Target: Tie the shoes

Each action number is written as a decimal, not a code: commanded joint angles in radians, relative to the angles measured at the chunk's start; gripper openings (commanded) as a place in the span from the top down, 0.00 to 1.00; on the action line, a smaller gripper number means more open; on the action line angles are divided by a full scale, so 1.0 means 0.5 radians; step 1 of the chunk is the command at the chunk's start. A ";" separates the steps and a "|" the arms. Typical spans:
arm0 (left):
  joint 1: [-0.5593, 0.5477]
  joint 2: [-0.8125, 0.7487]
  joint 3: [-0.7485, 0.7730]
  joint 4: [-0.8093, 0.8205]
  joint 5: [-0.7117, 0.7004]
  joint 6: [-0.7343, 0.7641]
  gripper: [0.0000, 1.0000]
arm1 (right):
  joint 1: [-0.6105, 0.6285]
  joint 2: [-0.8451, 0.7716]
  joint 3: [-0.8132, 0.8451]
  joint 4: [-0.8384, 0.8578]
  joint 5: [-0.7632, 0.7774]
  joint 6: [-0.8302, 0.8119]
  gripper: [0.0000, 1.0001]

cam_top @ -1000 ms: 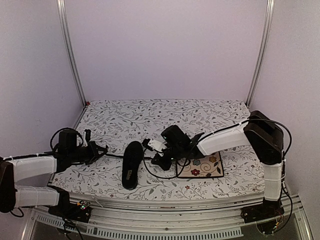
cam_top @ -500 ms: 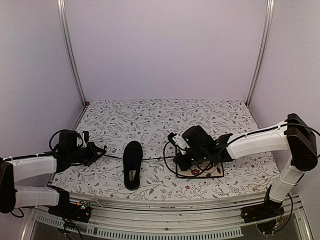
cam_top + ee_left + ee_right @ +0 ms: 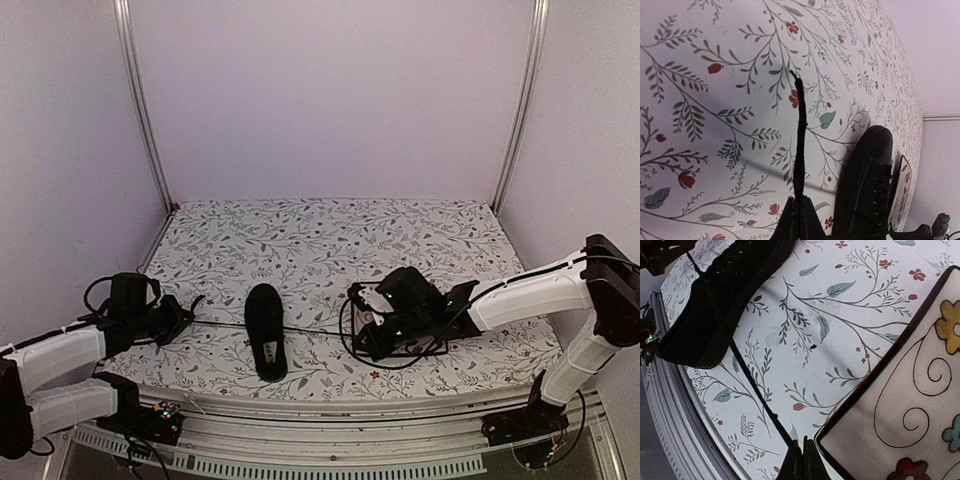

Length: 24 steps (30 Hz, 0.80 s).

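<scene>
The black shoe [image 3: 266, 330] lies on the floral tablecloth, toe pointing away, between my two grippers. A thin black lace [image 3: 220, 324] runs in a straight line from its left side to my left gripper [image 3: 186, 312], which is shut on it. In the left wrist view the lace [image 3: 800, 145] sticks out past the closed fingertips, with the shoe [image 3: 867, 185] to the right. A second lace [image 3: 315, 330] stretches right to my right gripper [image 3: 362, 326], also shut on it. In the right wrist view that lace [image 3: 747, 375] leads up to the shoe [image 3: 715, 305].
A square floral plate [image 3: 920, 405] lies right beside the right fingertips, mostly under the right arm in the top view. The table's front edge and metal rail [image 3: 320, 420] run close in front of both grippers. Frame posts [image 3: 140, 110] stand at the back corners.
The right gripper has pulled right, over the plate, and the left gripper has drawn left and nearer. Both laces are straight, and the shoe shifted a little.
</scene>
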 commanded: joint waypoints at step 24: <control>-0.371 0.148 0.450 -0.207 0.184 0.779 0.24 | -0.011 -0.034 0.086 0.090 -0.310 0.068 0.98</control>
